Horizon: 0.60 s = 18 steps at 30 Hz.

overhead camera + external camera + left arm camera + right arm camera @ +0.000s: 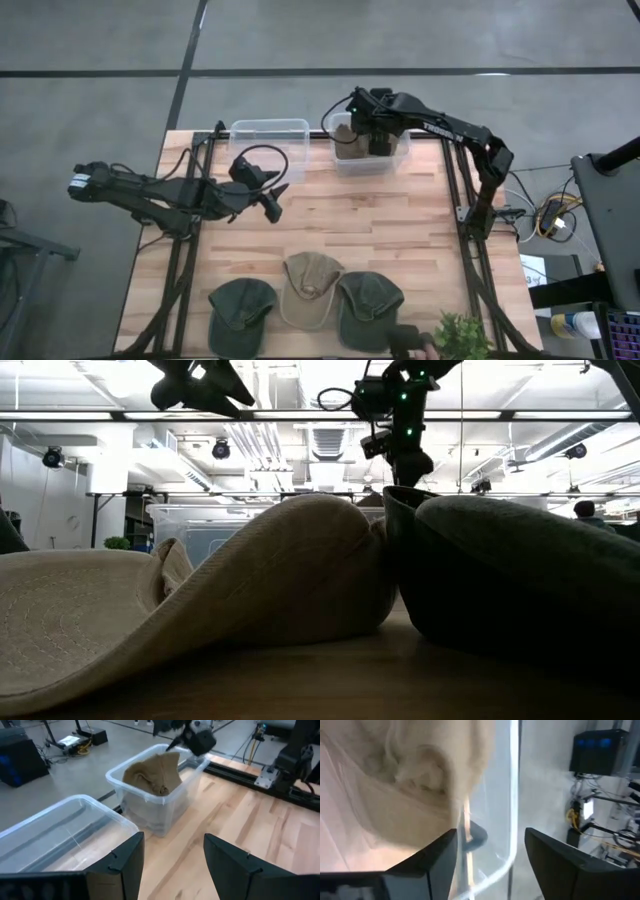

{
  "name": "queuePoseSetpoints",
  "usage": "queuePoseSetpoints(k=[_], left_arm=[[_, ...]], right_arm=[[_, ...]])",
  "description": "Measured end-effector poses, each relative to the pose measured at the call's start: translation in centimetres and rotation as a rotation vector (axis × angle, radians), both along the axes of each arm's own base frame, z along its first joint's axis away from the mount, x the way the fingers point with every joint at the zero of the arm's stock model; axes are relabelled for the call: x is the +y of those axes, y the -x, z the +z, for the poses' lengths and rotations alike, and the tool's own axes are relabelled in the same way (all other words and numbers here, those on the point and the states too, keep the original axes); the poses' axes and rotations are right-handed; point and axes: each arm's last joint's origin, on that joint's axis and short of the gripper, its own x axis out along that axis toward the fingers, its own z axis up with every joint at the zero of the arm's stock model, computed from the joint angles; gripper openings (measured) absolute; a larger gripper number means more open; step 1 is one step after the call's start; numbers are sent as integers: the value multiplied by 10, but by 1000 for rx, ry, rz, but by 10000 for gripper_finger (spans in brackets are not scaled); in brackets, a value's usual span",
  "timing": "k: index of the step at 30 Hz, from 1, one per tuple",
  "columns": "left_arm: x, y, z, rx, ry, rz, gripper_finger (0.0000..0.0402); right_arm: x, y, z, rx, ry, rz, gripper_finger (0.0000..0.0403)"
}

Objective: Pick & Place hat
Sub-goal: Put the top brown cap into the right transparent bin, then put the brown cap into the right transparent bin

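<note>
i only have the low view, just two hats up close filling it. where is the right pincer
Observer: The right pincer hangs over the right clear bin at the table's far edge, above a tan hat lying in that bin.
Operator: is it holding that hat
Observer: No, its fingers are open, with the hat beside them in the bin.
Operator: and the left one
Observer: The left pincer is open over bare table, near the empty left bin.
Operator: how many hats left on the table
Observer: Three in a row at the near edge: green hat, tan cap, second green hat.
</note>
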Motion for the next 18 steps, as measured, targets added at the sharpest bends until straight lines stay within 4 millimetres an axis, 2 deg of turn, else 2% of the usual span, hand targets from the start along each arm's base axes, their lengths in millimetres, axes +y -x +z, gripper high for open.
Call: queuePoseSetpoints(k=[4,9,14,18], left_arm=[[-2,-1,-5,-2,61,-52,197],[-7,-2,-15,0,235,-198,197],[-10,-1,-32,6,431,-233,197],[-14,2,-51,34,630,-250,197]], right_arm=[[11,9,17,-21,33,-10,242],[30,20,43,-128,63,-21,250],[52,31,67,-259,75,-41,251],[70,37,80,-391,12,-42,251]])
